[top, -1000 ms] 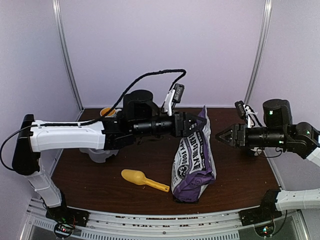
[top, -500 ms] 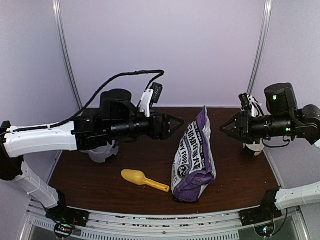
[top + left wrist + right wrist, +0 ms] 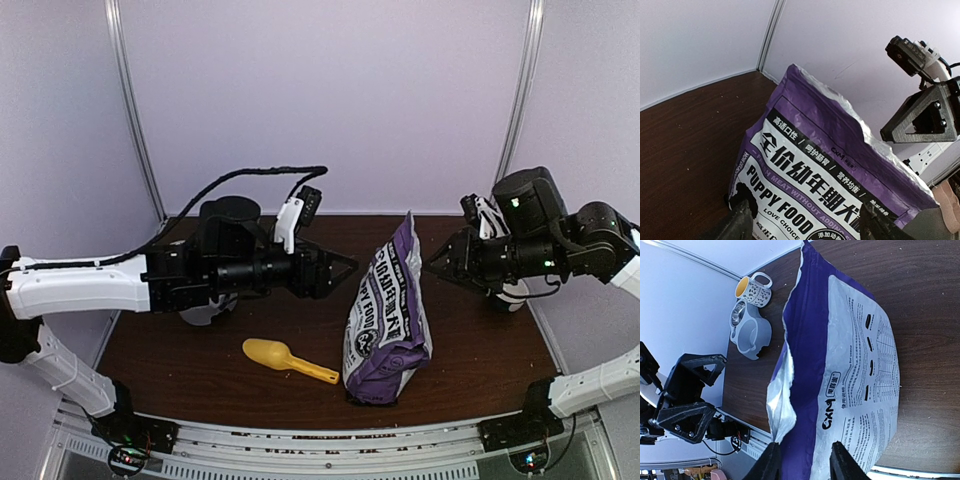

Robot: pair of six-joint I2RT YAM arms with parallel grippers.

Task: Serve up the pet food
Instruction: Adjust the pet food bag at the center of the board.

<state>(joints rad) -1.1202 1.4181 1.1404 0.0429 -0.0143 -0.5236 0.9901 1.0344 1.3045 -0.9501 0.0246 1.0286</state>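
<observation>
Obs: the pet food itself is not visible. I take it to be inside the bag [image 3: 388,310], which stands on the desk [image 3: 480,350] between the two sets of fingers. The bag's top edge is open with foil lining showing, and its body leans a little.

The left fingers [image 3: 338,266] are wide apart, level with the upper bag and just short of its printed face, holding nothing. The right fingers [image 3: 771,462] are part-way apart and face the open lip from the opposite side, with nothing clamped.

Risks:
1. The bag stands unsupported on a narrow base. A nudge from one set of fingers before the other has a grip could tip it, and the open mouth would spill kibble.
2. The right fingers line up with the thin foil lip only, so a pinch there may slip or tear.
3. The two sets of fingers face each other across the bag, so an overshoot means a collision.
4. The scoop [image 3: 288,360] lies on the near side of the left fingers, by the bag's foot. The bowl [image 3: 760,332] sits behind the left fingers, well apart from the bag, so a long carry makes a spill likely.
</observation>
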